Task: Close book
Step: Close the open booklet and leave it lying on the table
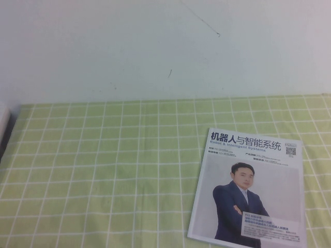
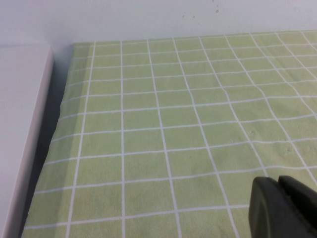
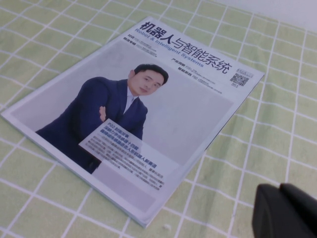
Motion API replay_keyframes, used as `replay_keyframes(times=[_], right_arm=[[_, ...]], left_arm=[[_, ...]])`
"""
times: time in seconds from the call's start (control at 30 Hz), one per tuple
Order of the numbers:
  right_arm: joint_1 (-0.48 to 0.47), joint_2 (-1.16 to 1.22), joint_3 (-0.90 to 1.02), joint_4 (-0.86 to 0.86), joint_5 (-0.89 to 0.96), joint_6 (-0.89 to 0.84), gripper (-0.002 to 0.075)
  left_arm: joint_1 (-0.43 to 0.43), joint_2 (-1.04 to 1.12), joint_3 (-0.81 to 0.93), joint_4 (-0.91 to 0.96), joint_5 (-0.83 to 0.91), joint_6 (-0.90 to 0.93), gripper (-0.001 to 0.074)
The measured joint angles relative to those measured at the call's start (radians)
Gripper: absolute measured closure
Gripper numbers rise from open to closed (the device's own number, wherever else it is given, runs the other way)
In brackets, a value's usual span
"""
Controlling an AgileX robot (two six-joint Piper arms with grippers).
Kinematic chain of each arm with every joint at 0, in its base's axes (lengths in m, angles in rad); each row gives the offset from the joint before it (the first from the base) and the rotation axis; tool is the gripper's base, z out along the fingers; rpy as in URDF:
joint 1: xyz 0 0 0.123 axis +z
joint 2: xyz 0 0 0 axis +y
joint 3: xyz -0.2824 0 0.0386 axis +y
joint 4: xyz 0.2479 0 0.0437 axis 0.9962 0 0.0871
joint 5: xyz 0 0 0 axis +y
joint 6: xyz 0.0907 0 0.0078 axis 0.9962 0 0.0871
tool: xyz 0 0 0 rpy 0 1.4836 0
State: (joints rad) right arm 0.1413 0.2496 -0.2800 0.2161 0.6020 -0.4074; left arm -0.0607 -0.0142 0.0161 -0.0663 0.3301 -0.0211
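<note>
Magazine, glossy white-covered, suited man pictured [image 1: 248, 191], laid closed (cover up) on green white-checked cloth [image 1: 103, 170] at 4 o'clock. Left gripper [image 2: 278, 181] held over bare cloth toward 9 o'clock, jaws pressed together, empty. Right gripper [image 3: 280, 187] held near magazine, likewise closed, empty.

Bench [image 1: 77, 175] draped in a green checked cloth [image 1: 134, 129]; a closed book [image 1: 248, 191] lies flat, cover up, at its right front.

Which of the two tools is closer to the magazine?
The right tool: its wrist view shows the closed magazine lying just ahead of it, while the left tool hangs over green checked tablecloth with no magazine in its view.
</note>
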Motion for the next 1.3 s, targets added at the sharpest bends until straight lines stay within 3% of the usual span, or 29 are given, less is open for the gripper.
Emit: replay_keyframes(times=[0.73, 1.0, 1.3], right_arm=[[0.000, -0.003, 0.005, -0.002, -0.009, 0.000, 0.0729], [-0.044, -0.034, 0.082, -0.023, -0.134, 0.000, 0.0729], [-0.126, -0.200, 0.294, -0.074, -0.426, 0.129, 0.0729]], left_arm=[[0.000, 0.000, 0.000, 0.002, 0.000, -0.003, 0.0738], [0.000, 0.000, 0.000, 0.002, 0.000, -0.003, 0.0738], [0.000, 0.000, 0.000, 0.002, 0.000, -0.003, 0.0738]])
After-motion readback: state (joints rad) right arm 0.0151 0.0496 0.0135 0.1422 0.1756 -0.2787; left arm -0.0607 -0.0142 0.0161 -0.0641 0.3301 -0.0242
